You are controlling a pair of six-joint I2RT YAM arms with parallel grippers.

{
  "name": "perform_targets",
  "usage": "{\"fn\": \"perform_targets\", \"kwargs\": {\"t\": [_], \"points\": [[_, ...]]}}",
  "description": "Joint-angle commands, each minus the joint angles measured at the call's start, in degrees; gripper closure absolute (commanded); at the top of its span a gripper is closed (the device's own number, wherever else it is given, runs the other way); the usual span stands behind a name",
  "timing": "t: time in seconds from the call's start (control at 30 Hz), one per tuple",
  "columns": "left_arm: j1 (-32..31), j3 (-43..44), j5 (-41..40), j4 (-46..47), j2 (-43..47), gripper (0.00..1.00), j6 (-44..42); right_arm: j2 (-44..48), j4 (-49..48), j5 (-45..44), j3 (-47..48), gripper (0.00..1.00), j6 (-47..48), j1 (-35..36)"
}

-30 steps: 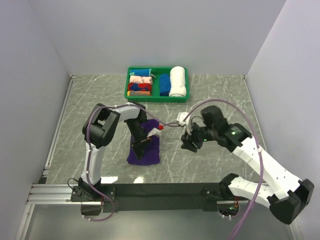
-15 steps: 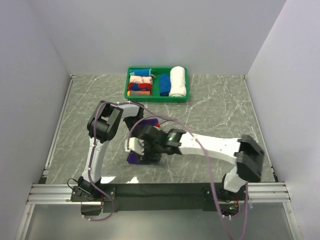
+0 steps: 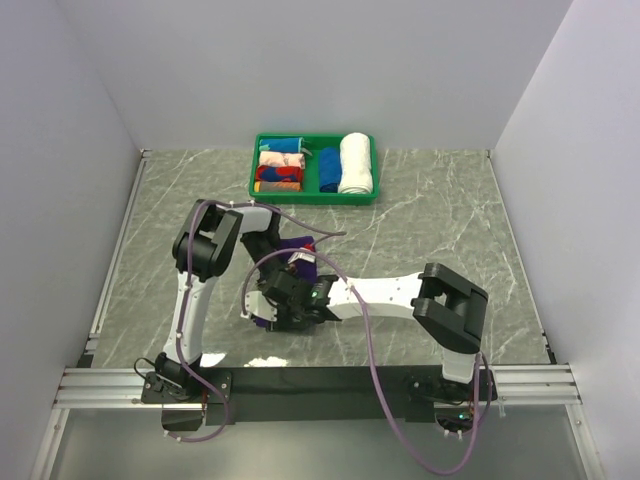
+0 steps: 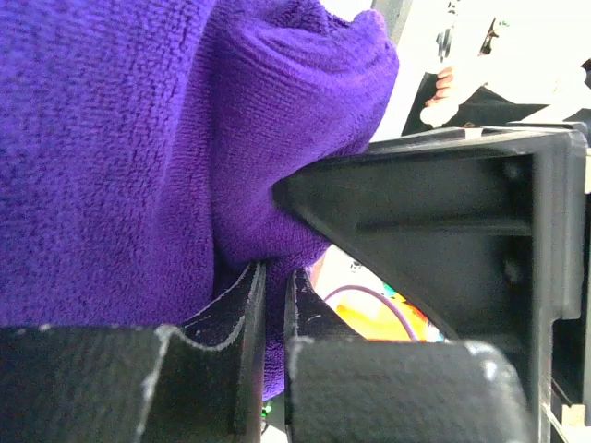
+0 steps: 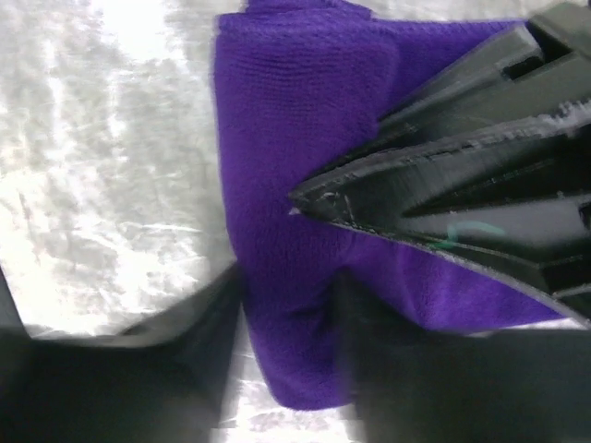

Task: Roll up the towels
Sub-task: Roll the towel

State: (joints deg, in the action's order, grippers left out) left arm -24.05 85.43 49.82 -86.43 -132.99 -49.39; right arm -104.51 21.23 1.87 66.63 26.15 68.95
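Note:
The deep-purple towel (image 3: 263,318) lies bunched on the marble table, mostly covered by both grippers. My left gripper (image 3: 272,282) comes down on it from the far side. In the left wrist view its jaws (image 4: 274,272) are almost together, with a thin fold of the towel (image 4: 111,138) pinched between them. My right gripper (image 3: 285,303) reaches across from the right. In the right wrist view its blurred fingers (image 5: 291,305) press both sides of the towel's (image 5: 277,138) narrow near end. The left gripper's black fingers (image 5: 443,185) lie on the cloth just beyond.
A green tray (image 3: 315,198) stands at the back of the table. It holds a rolled blue towel (image 3: 328,170), a rolled white towel (image 3: 354,162) and several coloured rolls (image 3: 280,165). Grey walls enclose the table on three sides.
My right arm has swung from the right half of the table across to the towel and now holds its near end. The left gripper has stayed on the towel.

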Motion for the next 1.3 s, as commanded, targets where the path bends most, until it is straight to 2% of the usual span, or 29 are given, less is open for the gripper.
{"fn": "perform_targets", "kwargs": {"t": [0.0, 0.07, 0.1, 0.13, 0.27, 0.5, 0.67, 0.8, 0.83, 1.03, 1.1, 1.13, 1.2, 1.23, 1.27], "points": [[1.1, -0.5, -9.6, 15.7, -1.8, 0.9, -2.7, -2.7, 0.6, 2.0, -0.7, 0.63, -1.3, -0.5], [2.2, -0.9, -9.3, 16.4, -1.3, 0.89, -1.9, -2.9, 2.2, 5.2, -0.7, 0.79, -2.4, -0.8], [2.8, -0.9, -9.1, 16.7, -1.0, 0.89, -1.4, -2.9, 3.0, 7.3, -0.5, 0.93, -3.9, -1.2], [3.4, -0.9, -8.6, 17.0, 0.0, 0.85, -0.9, -3.0, 3.5, 9.4, -0.4, 0.99, -4.9, -2.2], [8.6, -1.1, -4.2, 17.0, 4.1, 0.73, 0.3, -3.1, 6.0, 22.3, -0.9, 1.0, -7.3, -4.9], [20.7, -2.3, 5.5, 15.5, 13.4, 0.57, 0.2, -6.2, 6.9, 33.8, -1.0, 1.0, -8.3, -10.6], [30.2, -2.7, 8.5, 16.5, 22.4, 0.55, 0.2, -11.8, 9.3, 40.7, 2.8, 1.0, -9.7, -15.8], [31.1, -9.8, 2.9, 23.1, 34.1, 0.56, -1.4, -18.1, 15.0, 45.8, 8.4, 1.0, -8.8, -18.1], [31.2, -14.1, 1.7, 24.9, 39.3, 0.55, -2.4, -19.0, 15.8, 47.0, 9.3, 1.0, -8.7, -18.4], [25.4, -31.2, -7.9, 33.9, 59.3, 0.5, -9.7, -24.2, 19.2, 50.9, 13.0, 1.0, -8.8, -19.5], [17.8, -38.4, -11.4, 38.3, 64.6, 0.48, -9.9, -26.2, 20.2, 52.2, 14.5, 1.0, -8.8, -19.7], [14.8, -40.8, -14.4, 40.2, 70.1, 0.46, -9.3, -26.9, 20.8, 52.6, 15.0, 1.0, -8.6, -20.1], [3.5, -46.9, -17.6, 47.0, 77.9, 0.39, -6.8, -28.5, 21.2, 53.5, 15.6, 1.0, -8.7, -20.6], [3.4, -48.6, -18.4, 48.9, 79.9, 0.37, -5.7, -28.9, 21.4, 53.4, 16.0, 1.0, -8.6, -20.6], [-1.3, -49.9, -19.1, 50.6, 81.4, 0.36, -5.3, -29.3, 21.6, 53.4, 16.5, 1.0, -8.7, -20.8]]}}
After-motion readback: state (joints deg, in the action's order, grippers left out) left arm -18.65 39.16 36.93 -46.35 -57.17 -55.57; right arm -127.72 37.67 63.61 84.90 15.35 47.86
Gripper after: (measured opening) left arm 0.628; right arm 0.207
